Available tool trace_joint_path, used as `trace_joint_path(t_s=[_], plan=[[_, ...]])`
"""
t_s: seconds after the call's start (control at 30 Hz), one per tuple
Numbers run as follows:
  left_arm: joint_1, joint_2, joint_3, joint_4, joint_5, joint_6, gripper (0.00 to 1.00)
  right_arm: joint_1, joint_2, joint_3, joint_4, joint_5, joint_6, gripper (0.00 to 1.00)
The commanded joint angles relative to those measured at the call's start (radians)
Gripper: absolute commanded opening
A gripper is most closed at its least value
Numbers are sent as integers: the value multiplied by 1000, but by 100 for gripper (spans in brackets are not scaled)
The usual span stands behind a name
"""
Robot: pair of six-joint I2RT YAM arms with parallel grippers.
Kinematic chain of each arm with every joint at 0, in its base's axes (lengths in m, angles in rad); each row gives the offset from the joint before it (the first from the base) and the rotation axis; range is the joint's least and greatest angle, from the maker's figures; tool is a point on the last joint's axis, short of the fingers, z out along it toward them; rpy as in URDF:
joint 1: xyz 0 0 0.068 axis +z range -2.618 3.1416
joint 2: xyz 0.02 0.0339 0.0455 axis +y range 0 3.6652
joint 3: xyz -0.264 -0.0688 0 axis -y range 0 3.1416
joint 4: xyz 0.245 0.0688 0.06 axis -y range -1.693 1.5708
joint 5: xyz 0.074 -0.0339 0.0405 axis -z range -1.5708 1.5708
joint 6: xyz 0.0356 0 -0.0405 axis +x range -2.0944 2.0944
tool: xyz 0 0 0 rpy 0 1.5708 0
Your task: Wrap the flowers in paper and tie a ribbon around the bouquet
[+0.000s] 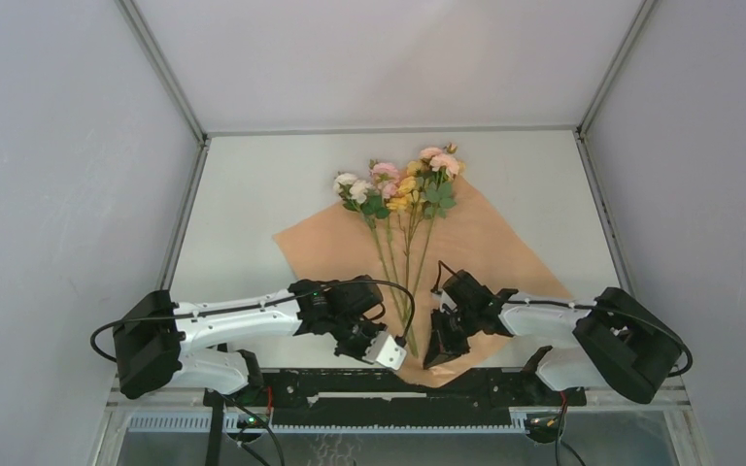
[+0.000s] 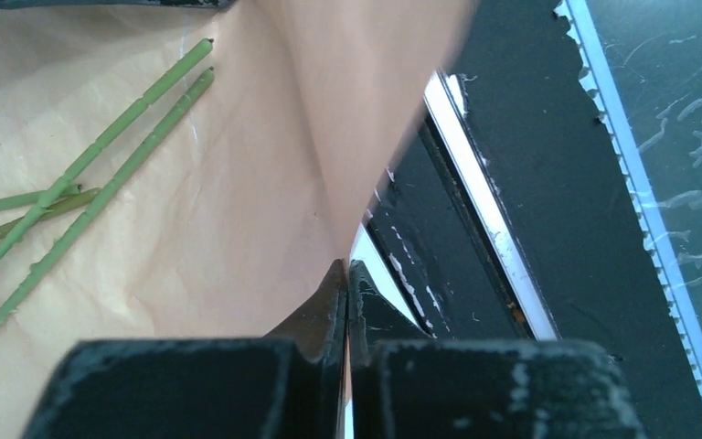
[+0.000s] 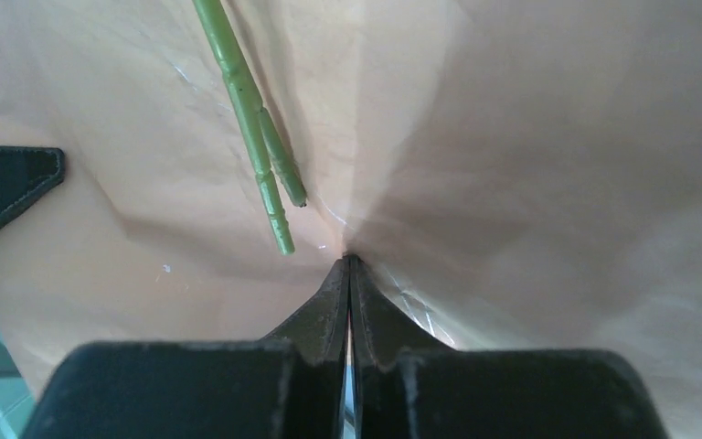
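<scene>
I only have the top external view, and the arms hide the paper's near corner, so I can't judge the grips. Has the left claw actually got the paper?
Observer: Yes. The left wrist view shows the left claw shut on the edge of the paper, which rises from its tips.
Operator: And the right one?
Observer: The right claw is shut too, pinching a fold of the paper.
Operator: Any stalks caught in it?
Observer: No. The stalks of the flowers end just short of the right claw's tips and lie free on the paper.
</scene>
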Motion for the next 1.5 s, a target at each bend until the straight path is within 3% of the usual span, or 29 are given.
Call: trace_joint_path(t_s=[0.0,0.1,0.17,0.33,0.43,0.57,0.7,0.83,1.03,1.1,1.17,1.3,1.37,1.4,1.47], plan=[[32,-1,30,-20,77,-45,0,2,-66,95,-190,84,-81,10],[153,32,58,-40,218,-84,0,-36,-209,161,-283,98,-158,21],[218,64,82,-48,239,-92,0,-86,-293,183,-317,60,-221,28],[303,163,126,-96,377,-83,0,-169,-423,205,-331,-37,-341,42],[367,220,168,-151,443,-55,0,-125,-469,204,-259,-85,-381,54],[410,311,243,-237,470,-24,0,-20,-499,204,-192,13,-445,63],[433,353,270,-256,479,-38,0,17,-511,206,-239,32,-393,76],[435,359,275,-262,482,-32,0,83,-556,150,-264,226,-347,79],[442,362,278,-262,484,-37,0,112,-455,58,-71,240,-269,79],[449,360,274,-250,485,-52,0,137,-431,27,8,228,-265,78],[460,360,274,-247,490,-55,0,136,-409,-2,52,229,-262,70],[478,359,268,-188,463,-121,0,18,-391,-10,84,170,-295,22],[487,363,267,-129,369,-230,0,-64,-370,-2,117,124,-315,3],[494,364,266,-105,328,-264,1,-91,-346,6,128,99,-328,0],[514,359,262,-90,292,-299,16,-127,-276,29,130,57,-362,0]])
